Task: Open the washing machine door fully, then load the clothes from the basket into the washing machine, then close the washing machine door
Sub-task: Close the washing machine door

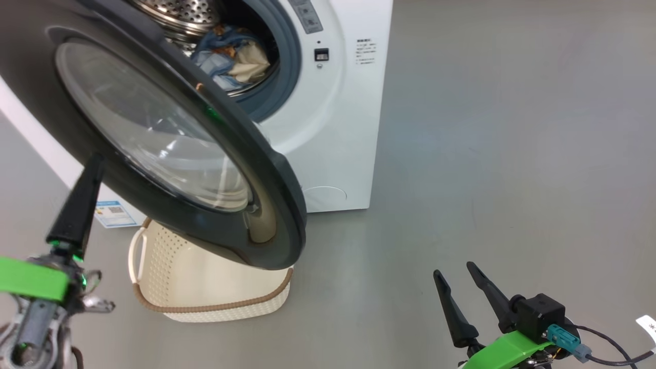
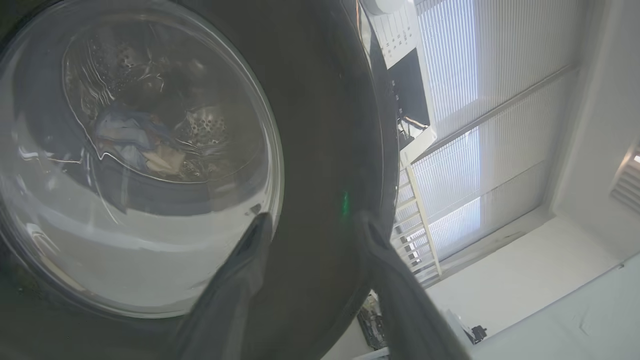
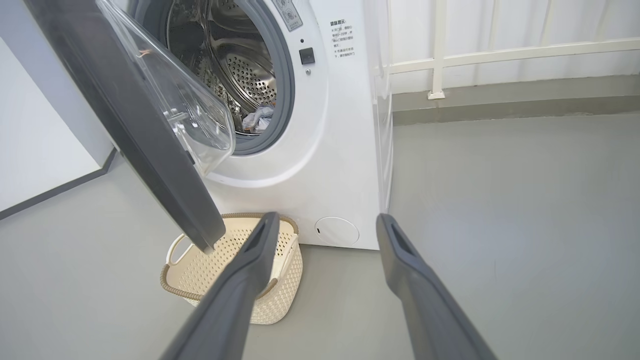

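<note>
The washing machine (image 1: 348, 128) stands with its door (image 1: 277, 195) swung partly out over the basket (image 1: 205, 292). Blue and cream clothes (image 1: 233, 59) lie in the steel drum and show through the glass (image 2: 135, 140) too. My left gripper (image 1: 84, 189) is at the door's outer face, open; its fingertips (image 2: 260, 230) rest near the black rim with nothing between them. My right gripper (image 1: 461, 284) hangs open over the floor, apart from everything, pointing at the machine's lower front (image 3: 326, 222). The cream basket (image 3: 220, 260) shows a bare inside.
Grey floor spreads wide to the right of the machine. A white railing (image 3: 440, 50) runs along the back wall, and a pale wall (image 3: 40, 140) stands to the left. A blue label sticker (image 1: 115, 212) sits low on the machine beside the basket.
</note>
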Controlling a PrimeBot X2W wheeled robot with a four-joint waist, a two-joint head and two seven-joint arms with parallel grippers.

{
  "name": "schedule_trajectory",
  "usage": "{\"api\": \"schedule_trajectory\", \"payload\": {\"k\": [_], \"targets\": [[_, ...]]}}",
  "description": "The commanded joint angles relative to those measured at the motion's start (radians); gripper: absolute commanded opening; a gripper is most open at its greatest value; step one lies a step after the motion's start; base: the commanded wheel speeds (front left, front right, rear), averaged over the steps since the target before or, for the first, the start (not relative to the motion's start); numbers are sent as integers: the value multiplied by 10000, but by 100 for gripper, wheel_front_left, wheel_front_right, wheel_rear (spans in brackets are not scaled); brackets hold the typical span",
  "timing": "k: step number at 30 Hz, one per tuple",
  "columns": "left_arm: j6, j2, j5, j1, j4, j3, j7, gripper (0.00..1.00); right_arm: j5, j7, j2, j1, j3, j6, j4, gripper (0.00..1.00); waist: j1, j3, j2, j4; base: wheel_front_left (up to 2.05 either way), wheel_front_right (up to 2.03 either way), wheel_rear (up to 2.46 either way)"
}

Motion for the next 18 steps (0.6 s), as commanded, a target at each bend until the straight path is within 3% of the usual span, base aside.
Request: {"api": "schedule_trajectory", "payload": {"k": [1, 6, 11, 14, 18], "targets": [[-71, 500, 293, -10, -408, 123, -262, 100, 76, -120, 59, 96, 209, 14, -301, 100, 0, -9, -1, 72, 0, 0, 0], [-71, 1959, 2305, 563, -575, -1362, -2458, 100, 62, -120, 59, 175, 161, 14, -426, 100, 0, 28, -1, 223, 0, 0, 0], [-71, 3417, 4547, 1001, 291, -2894, -5302, 100, 47, -120, 59, 207, 152, 14, -469, 100, 0, -16, -1, 297, 0, 0, 0], [-71, 3764, 5546, 1073, 943, -3274, -5925, 100, 45, -120, 59, 239, 145, 14, -490, 100, 0, -48, -1, 319, 0, 0, 0], [-38, 3697, 6846, 1096, 1407, -3148, -6086, 100, 33, -120, 59, 279, 135, 14, -549, 100, 0, -56, -1, 329, 0, 0, 0]]}}
